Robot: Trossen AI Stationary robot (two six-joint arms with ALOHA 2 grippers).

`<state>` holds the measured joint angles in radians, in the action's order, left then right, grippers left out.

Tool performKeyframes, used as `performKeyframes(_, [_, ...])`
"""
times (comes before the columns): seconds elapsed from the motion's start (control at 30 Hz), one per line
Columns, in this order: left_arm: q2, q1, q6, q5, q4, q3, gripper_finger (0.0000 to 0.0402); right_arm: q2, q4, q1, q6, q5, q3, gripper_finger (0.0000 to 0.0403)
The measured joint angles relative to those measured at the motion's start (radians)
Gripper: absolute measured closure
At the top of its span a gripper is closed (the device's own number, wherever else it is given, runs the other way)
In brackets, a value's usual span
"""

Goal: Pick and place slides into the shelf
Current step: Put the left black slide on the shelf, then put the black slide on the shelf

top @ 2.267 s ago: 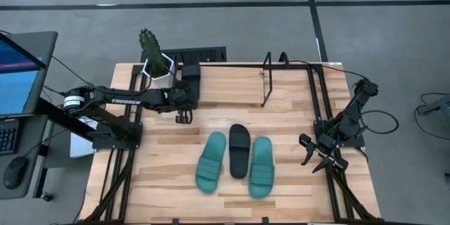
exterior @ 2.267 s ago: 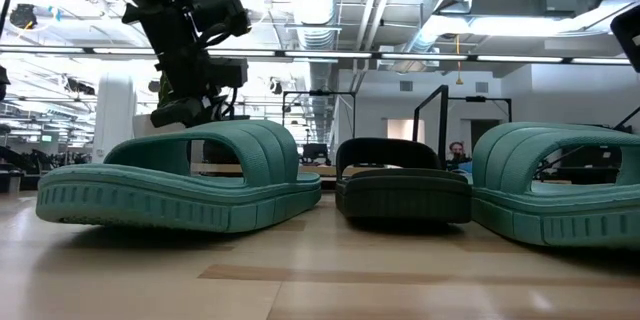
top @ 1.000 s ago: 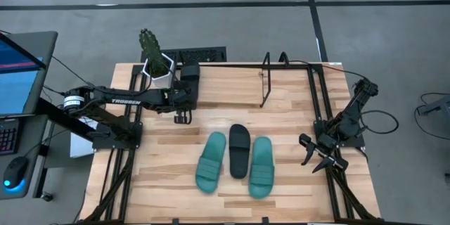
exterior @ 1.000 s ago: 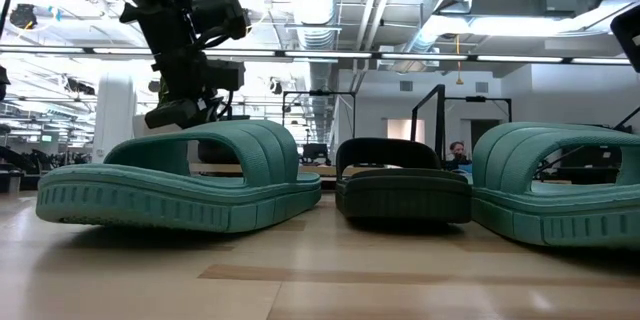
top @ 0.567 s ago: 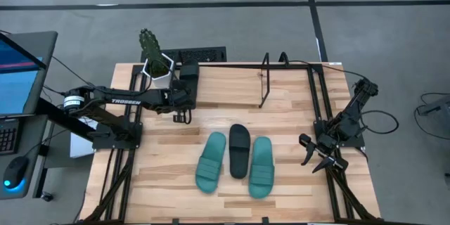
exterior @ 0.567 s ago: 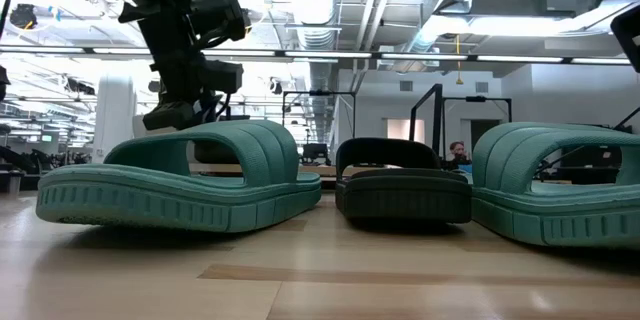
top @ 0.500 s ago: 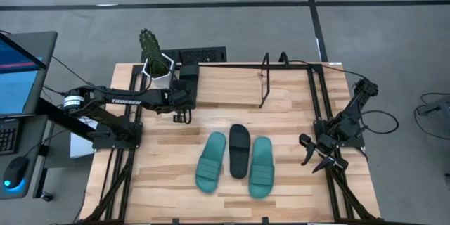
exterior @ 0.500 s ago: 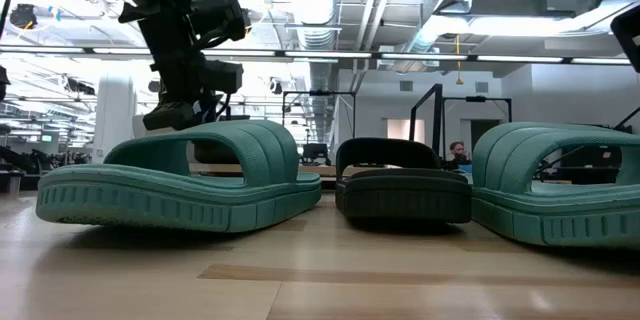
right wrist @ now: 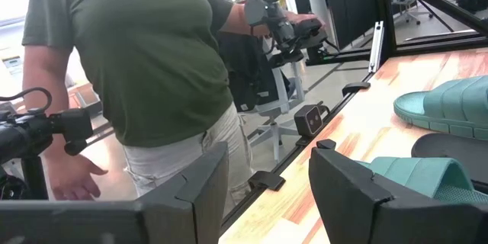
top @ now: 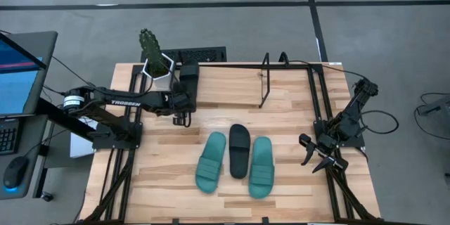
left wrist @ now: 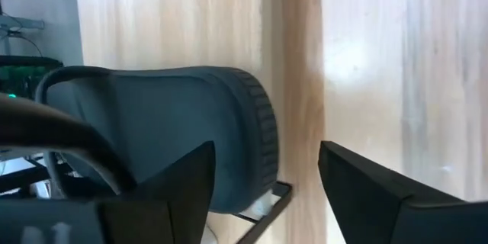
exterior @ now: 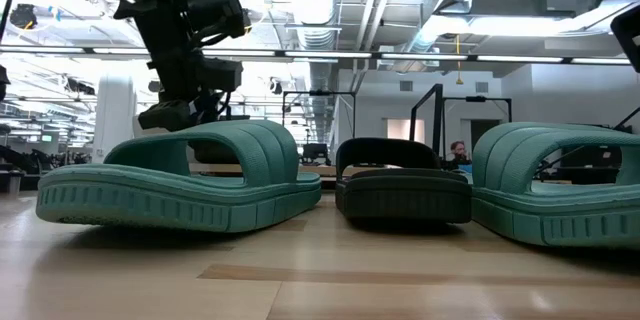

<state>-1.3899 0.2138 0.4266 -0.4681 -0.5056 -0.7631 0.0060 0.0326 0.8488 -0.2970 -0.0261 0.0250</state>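
Overhead, left gripper (top: 182, 118) hangs partly open at ten o'clock over a black slide (left wrist: 191, 133) lying on the shelf (top: 211, 67), apparently just released; right gripper (top: 314, 156), open, waits at three o'clock.

Light wood plank table (top: 281, 183) bearing two teal-green slide sandals (top: 210, 162) (top: 261, 166) flanking one matte black slide sandal (top: 239, 150), a thin black metal rod rack (top: 267, 79), and a white potted cactus (top: 156, 62) at the far-left corner.
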Motion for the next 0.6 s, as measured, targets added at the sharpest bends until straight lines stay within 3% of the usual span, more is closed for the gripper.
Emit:
performKeyframes(0.33, [0.000, -0.073, -0.071, -0.015, -0.080, 0.000, 0.0175, 0.000, 0.000, 0.000, 0.000, 0.000, 0.000, 0.0234])
performKeyframes(0.6, [0.000, -0.174, -0.076, -0.210, -0.107, 0.000, 0.0175, 0.000, 0.000, 0.000, 0.000, 0.000, 0.000, 0.0234])
